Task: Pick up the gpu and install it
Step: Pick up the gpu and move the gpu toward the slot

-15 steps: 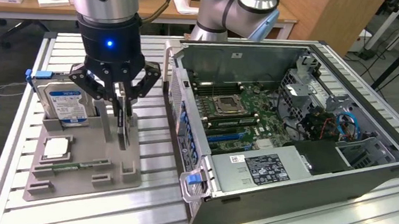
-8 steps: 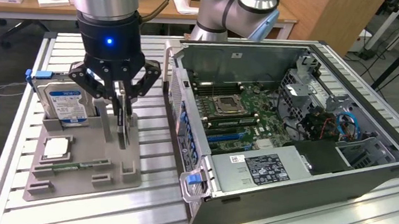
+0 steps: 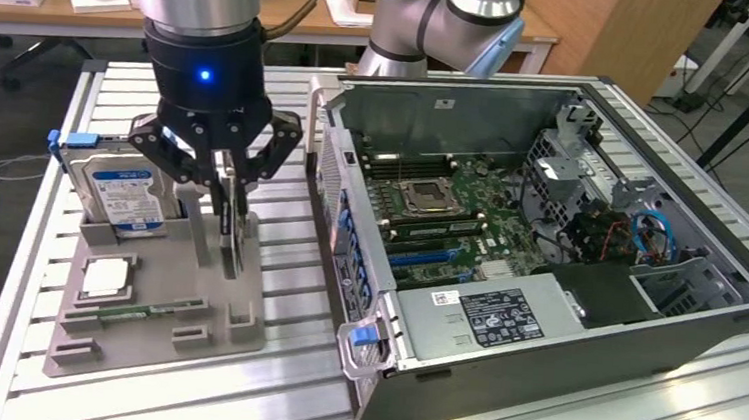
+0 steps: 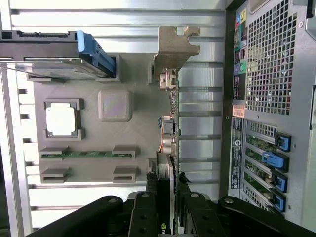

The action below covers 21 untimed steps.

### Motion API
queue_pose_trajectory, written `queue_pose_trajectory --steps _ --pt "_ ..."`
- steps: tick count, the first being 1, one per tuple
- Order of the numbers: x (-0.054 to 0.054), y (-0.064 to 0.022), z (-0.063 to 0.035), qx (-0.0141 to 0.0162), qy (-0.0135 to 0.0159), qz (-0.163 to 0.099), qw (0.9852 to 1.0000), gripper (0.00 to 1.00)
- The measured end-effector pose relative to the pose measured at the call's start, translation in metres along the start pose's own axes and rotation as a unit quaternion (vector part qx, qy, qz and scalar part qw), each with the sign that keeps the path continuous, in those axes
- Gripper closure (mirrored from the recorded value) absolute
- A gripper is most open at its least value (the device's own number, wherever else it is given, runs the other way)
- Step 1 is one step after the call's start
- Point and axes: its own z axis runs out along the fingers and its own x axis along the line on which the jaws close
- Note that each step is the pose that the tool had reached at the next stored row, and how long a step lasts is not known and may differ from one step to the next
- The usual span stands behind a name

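The gpu (image 3: 231,234) is a thin dark card held edge-on above the grey holder tray (image 3: 136,347), its lower edge clear of the tray's slot. My gripper (image 3: 228,194) comes straight down over it, with a finger on each side of the card's upper part, shut on it. In the wrist view the gpu (image 4: 169,123) runs as a narrow blade from its metal end bracket (image 4: 174,44) back between the black fingers (image 4: 147,210), and the gripper (image 4: 168,200) pinches it. The open computer case (image 3: 689,295) lies at the exterior view's right, motherboard (image 3: 449,211) exposed.
On the tray are a silver hard drive with a blue label (image 3: 122,195), a processor chip (image 3: 104,277) and a green memory stick (image 3: 153,310). The case's rear panel (image 4: 271,89) stands close beside the tray. All of it rests on a slatted aluminium table (image 3: 266,402).
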Motion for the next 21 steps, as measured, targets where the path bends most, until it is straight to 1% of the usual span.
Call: queue_pose_trajectory --steps 10,21 --pt "0.0 -0.0001 -0.0017 0.0 0.0 0.0 1.0 0.74" --pt "-0.0003 -0.0004 -0.009 0.0 0.0 0.0 1.0 0.74"
